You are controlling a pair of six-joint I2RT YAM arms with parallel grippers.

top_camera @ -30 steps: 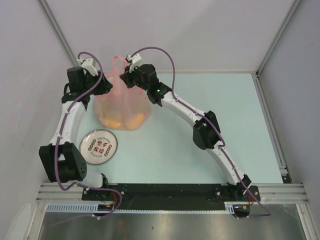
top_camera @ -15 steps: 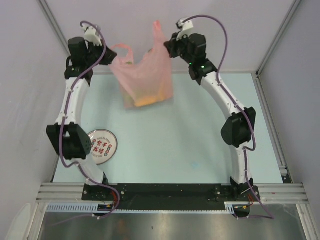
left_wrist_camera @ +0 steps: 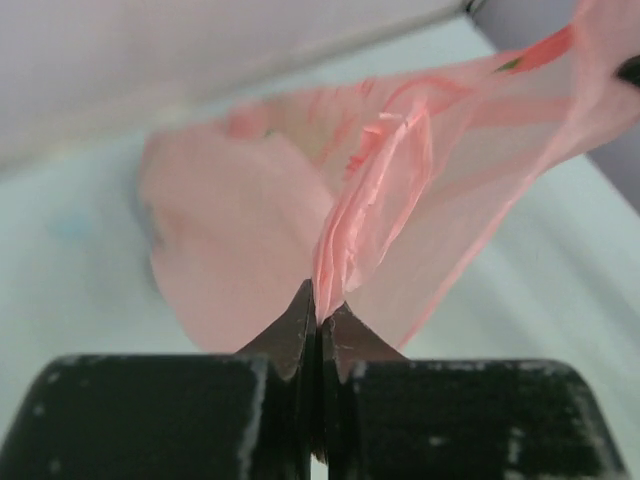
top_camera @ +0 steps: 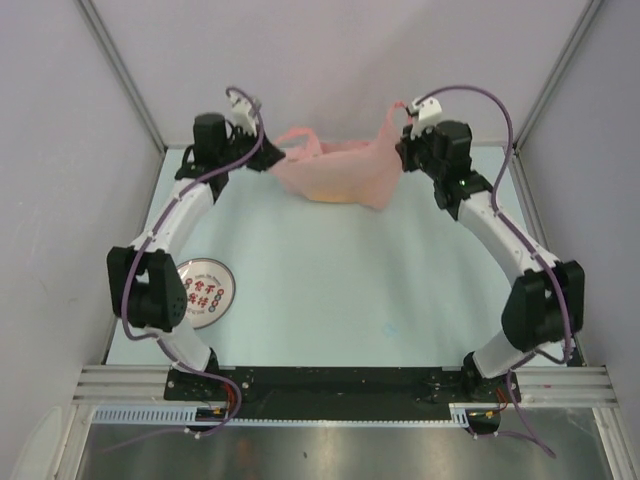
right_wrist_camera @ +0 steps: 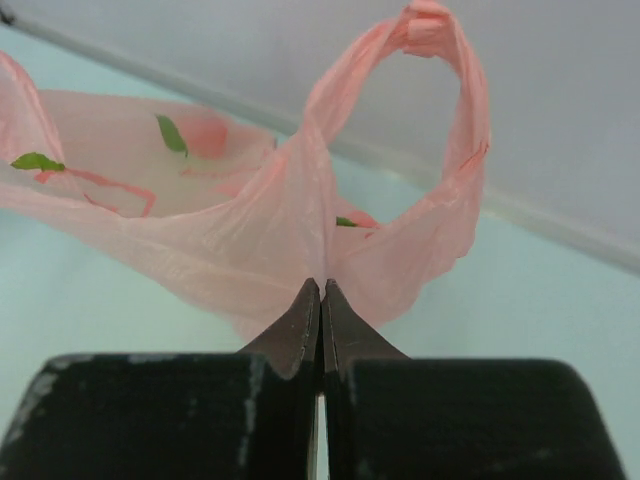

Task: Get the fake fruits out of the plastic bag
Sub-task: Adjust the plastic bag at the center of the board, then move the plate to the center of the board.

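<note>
The pink plastic bag (top_camera: pixel 335 170) hangs stretched between my two grippers at the back of the table, lifted off the surface. My left gripper (top_camera: pixel 268 158) is shut on the bag's left edge (left_wrist_camera: pixel 350 210). My right gripper (top_camera: pixel 402 150) is shut on its right side just below a handle loop (right_wrist_camera: pixel 440 120). Orange-yellow shapes of the fake fruits (top_camera: pixel 325 185) show faintly through the film in the top view. In the right wrist view, green leaves and a red piece (right_wrist_camera: pixel 205 135) show through the bag. No fruit lies outside the bag.
A round white plate (top_camera: pixel 205 292) with a red rim and print lies at the front left, beside the left arm's lower link. White walls and metal frame posts (top_camera: pixel 120 70) close the back and sides. The light blue table (top_camera: pixel 360 280) spreads in front of the bag.
Both grippers moved apart and sideways with the bag in hold. The bag went from hanging upright to being stretched wide and flatter, lower toward the back of the table.
</note>
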